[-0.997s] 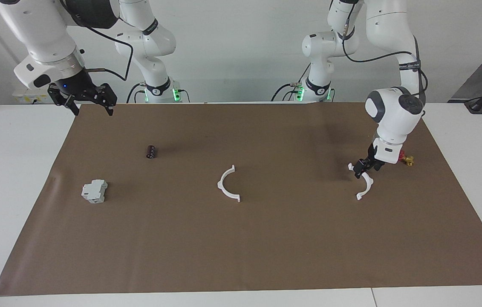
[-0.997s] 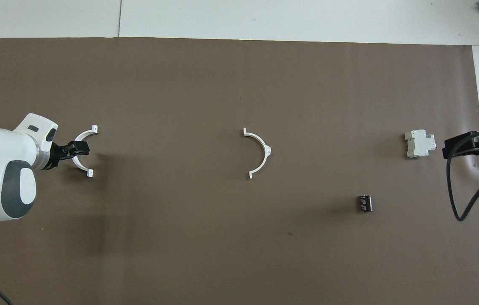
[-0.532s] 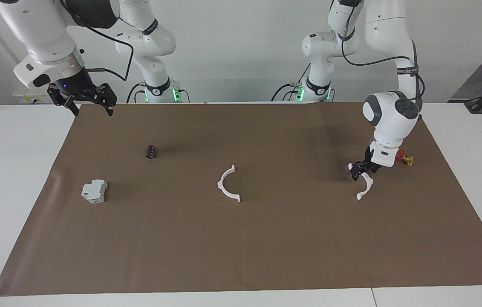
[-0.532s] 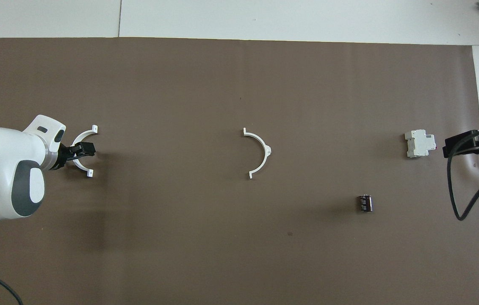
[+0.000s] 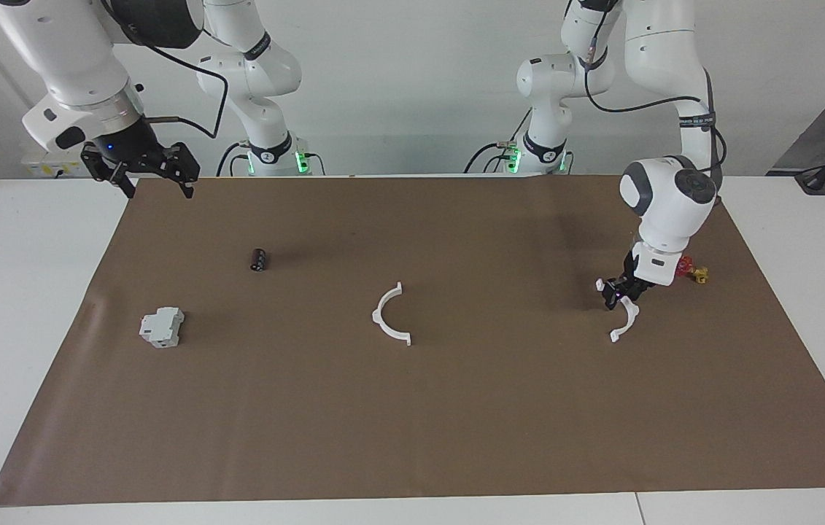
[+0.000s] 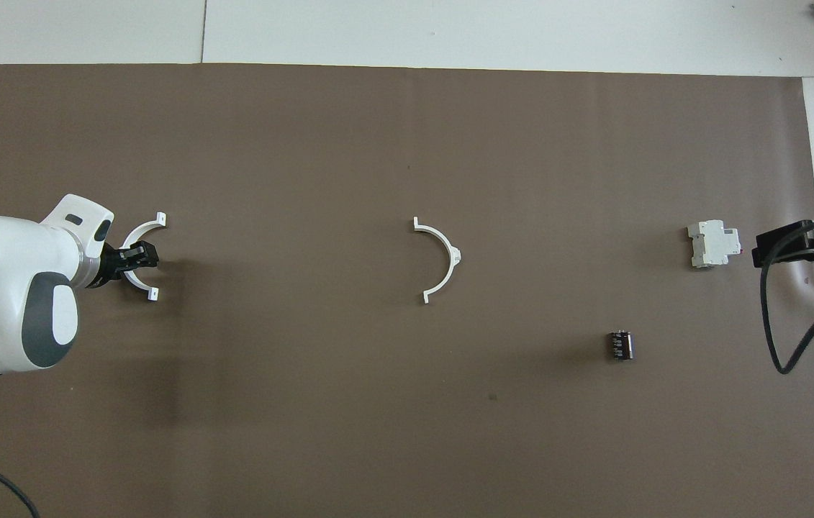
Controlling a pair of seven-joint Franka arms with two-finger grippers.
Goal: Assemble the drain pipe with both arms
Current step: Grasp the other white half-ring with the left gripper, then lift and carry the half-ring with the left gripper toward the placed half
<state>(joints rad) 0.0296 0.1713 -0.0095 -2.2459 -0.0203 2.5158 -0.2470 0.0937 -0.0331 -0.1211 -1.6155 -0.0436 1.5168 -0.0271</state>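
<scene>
Change: we see left pincer narrowing around the half-ring beneath it; grip unconfirmed.
Meaning: pickup starting.
Other half-ring: well apart.
Right pincer: open, waiting.

Bright even light, soft shadows, sharp focus

2 white half-rings | 1 grey block | 1 dark cylinder | 1 red-yellow valve

A grey boxy block, dark cylinder and red-and-yellow valve lie on brown mat.
</scene>
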